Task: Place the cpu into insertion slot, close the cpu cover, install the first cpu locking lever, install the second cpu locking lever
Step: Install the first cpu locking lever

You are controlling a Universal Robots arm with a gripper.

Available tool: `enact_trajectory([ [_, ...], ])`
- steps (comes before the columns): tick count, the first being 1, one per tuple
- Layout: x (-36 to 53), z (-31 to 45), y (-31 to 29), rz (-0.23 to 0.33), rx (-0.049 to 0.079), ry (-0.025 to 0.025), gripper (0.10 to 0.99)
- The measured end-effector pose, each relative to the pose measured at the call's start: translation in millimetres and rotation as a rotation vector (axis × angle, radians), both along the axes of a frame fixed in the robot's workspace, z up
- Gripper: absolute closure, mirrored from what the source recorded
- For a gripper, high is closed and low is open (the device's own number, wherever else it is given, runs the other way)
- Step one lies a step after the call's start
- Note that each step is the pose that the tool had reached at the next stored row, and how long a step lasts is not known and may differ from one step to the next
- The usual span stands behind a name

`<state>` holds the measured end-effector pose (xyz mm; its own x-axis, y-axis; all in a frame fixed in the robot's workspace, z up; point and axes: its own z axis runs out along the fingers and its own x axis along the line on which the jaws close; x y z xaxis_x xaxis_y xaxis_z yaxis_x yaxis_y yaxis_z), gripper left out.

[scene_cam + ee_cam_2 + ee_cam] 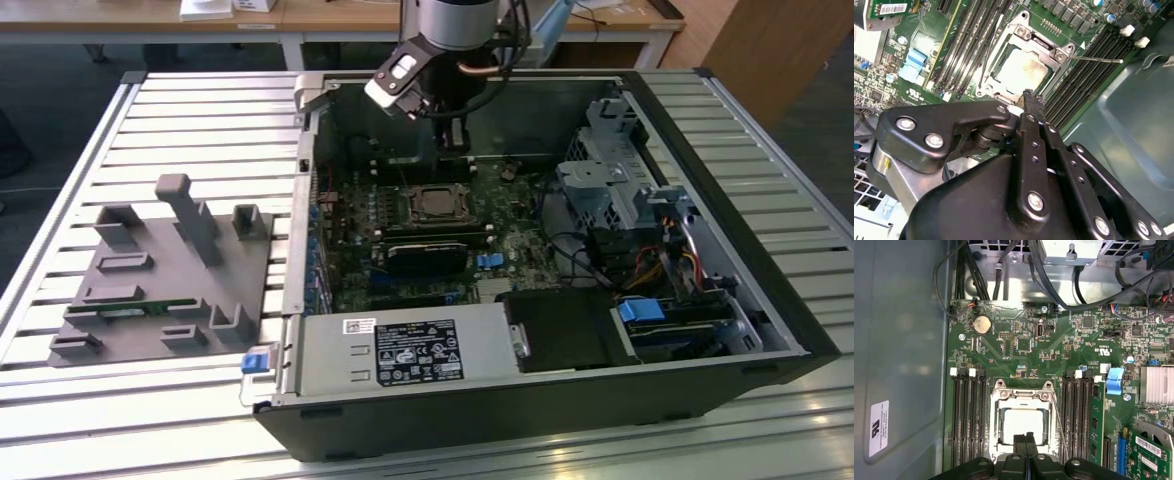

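Note:
The cpu (1023,424) (1021,70), a pale silver square, lies in the insertion slot (439,204) on the green motherboard. The cpu cover (1021,395) (1041,42), a silvery frame, lies flat around the chip, which shows through its window. A thin wire locking lever (1099,59) (1060,425) stands out along one side of the socket. My gripper (1025,437) (1029,96) (454,140) hovers just above the socket's edge. Its black fingers are pressed together with nothing between them.
Black memory slots (969,420) (1076,415) flank the socket on both sides. The open computer case (747,330) has walls, cables and a drive cage (607,185) around the board. A grey fixture block (167,270) stands on the slatted table at the exterior view's left.

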<state>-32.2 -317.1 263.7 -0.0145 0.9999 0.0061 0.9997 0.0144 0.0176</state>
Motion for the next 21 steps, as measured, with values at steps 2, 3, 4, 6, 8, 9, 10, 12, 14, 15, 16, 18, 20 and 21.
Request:
enact_trajectory([
  [2, 0.0, 1.1, 0.0, 0.013, 0.0, -0.0001, 0.98],
  [3, -0.1, 1.4, 0.0, 0.025, 0.0, -0.0001, 0.98],
  [4, -0.1, 1.6, 0.0, 0.041, 0.0, -0.0002, 0.98],
  [6, -0.1, 1.7, 0.0, 0.072, 0.0, -0.0003, 0.98],
  [8, -0.2, 1.8, 0.0, 0.109, -0.001, -0.0001, 0.98],
  [9, -0.2, 1.8, 0.0, 0.127, -0.001, -0.0001, 0.98],
  [10, -0.2, 1.8, 0.0, 0.145, -0.001, 0.0, 0.98],
  [12, -0.2, 1.8, 0.0, 0.181, -0.001, 0.0, 0.98],
  [14, -0.1, 1.7, 0.0, 0.218, -0.001, -0.0001, 0.98],
  [15, -0.1, 1.7, 0.0, 0.236, -0.001, -0.0001, 0.98],
  [16, -0.1, 1.7, 0.0, 0.255, -0.001, -0.0001, 0.98],
  [18, -0.2, 1.6, 0.0, 0.291, -0.001, -0.0002, 0.98],
  [20, -0.1, 1.5, 0.0, 0.327, -0.001, -0.0002, 0.98],
  [21, -0.2, 1.5, 0.0, 0.345, -0.001, -0.0002, 0.98],
])
